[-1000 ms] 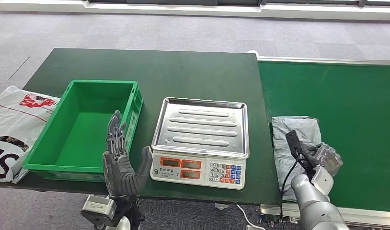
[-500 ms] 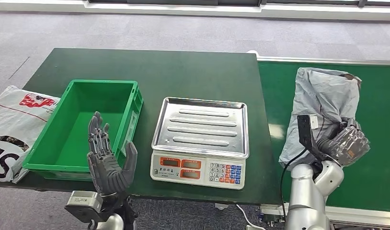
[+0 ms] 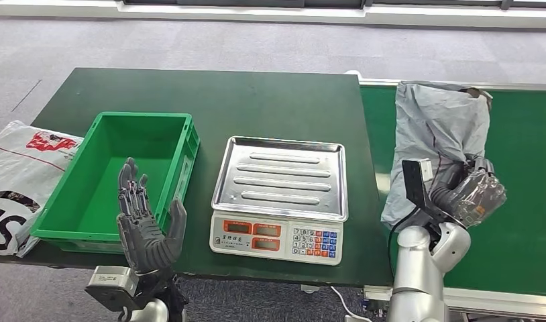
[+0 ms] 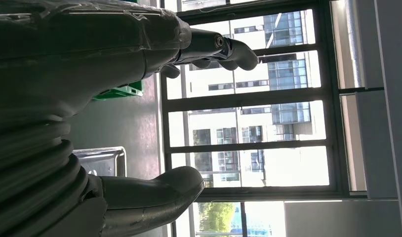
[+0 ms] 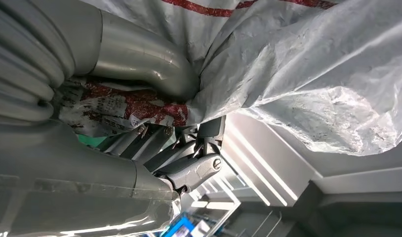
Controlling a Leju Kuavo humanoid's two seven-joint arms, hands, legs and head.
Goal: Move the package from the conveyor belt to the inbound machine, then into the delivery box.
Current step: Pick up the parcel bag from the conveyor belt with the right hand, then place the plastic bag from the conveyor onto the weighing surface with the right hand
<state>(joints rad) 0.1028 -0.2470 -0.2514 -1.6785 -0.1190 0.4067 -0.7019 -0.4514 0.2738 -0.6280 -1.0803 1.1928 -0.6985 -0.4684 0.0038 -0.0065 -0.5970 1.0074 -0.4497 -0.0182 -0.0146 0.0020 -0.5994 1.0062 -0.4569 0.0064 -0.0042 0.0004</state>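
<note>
A grey plastic mailer package (image 3: pixel 437 144) hangs lifted over the green conveyor belt (image 3: pixel 525 154), gripped near its lower end by my right hand (image 3: pixel 473 194). The right wrist view shows the thumb and fingers (image 5: pixel 189 163) closed on crumpled white-and-red plastic (image 5: pixel 298 74). The scale with a steel tray (image 3: pixel 282 176) stands on the dark green table, left of the package. A green crate (image 3: pixel 116 176) sits further left. My left hand (image 3: pixel 145 225) is raised at the crate's front right corner, fingers spread, holding nothing; the left wrist view shows its thumb (image 4: pixel 154 190) apart from the fingers.
A white printed bag (image 3: pixel 19 178) lies at the table's left edge beside the crate. The scale's keypad and displays (image 3: pixel 277 240) face the front edge. The back of the table (image 3: pixel 210 94) is bare green surface.
My right hand has lifted the package up off the belt and carried it slightly left toward the scale. My left hand has drifted left along the crate's front.
</note>
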